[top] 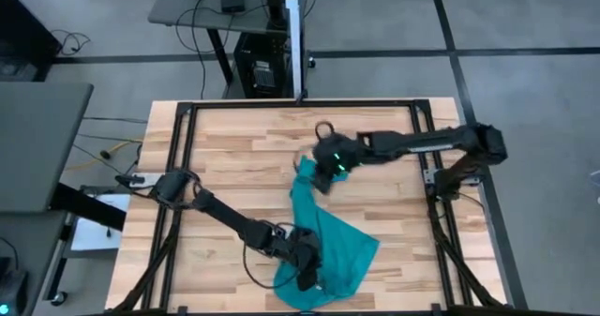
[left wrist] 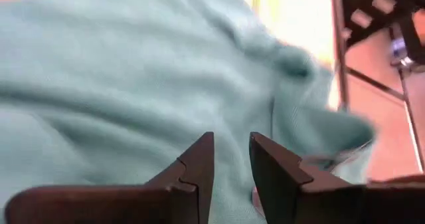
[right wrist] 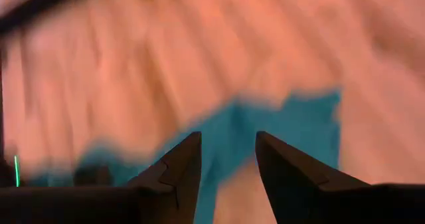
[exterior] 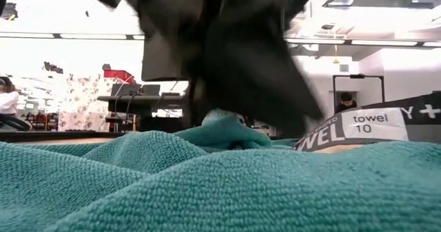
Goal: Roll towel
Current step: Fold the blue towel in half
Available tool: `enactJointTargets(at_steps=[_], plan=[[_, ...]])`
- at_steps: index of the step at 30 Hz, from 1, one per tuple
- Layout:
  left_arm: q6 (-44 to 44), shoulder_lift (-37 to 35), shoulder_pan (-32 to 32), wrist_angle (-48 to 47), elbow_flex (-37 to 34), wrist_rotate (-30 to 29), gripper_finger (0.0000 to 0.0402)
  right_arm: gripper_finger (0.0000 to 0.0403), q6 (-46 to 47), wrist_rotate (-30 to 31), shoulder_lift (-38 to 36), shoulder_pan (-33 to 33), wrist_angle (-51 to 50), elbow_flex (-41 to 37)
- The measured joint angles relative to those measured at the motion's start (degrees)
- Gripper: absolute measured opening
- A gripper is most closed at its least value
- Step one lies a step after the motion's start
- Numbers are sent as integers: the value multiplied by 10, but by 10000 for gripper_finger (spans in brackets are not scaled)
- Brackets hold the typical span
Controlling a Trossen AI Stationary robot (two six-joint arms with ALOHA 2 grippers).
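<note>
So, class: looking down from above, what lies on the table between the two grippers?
In the high view, the teal towel spans the stretch from the right gripper to the left gripper; no other object lies between them.

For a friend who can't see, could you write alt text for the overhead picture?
A crumpled teal towel lies on a wooden table. The left gripper rests on its near end, and the right gripper is raised above its far corner.

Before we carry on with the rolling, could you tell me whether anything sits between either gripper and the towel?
Nothing visible does. The left gripper is right over the towel at its near end, and the right gripper is at its far corner, with only bare table around.
</note>
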Motion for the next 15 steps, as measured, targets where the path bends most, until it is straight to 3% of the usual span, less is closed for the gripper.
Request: enactJointTargets(at_steps=[3, 8, 15], plan=[[10, -31, 8, -71, 0, -21, 79, 136, 51, 39, -18, 95, 6, -47], [40, -44, 17, -89, 0, -35, 79, 136, 188, 118, 7, 245, 134, -157], [141, 10, 23, -55, 8, -34, 79, 136, 257, 161, 121, 340, 302, -200]])
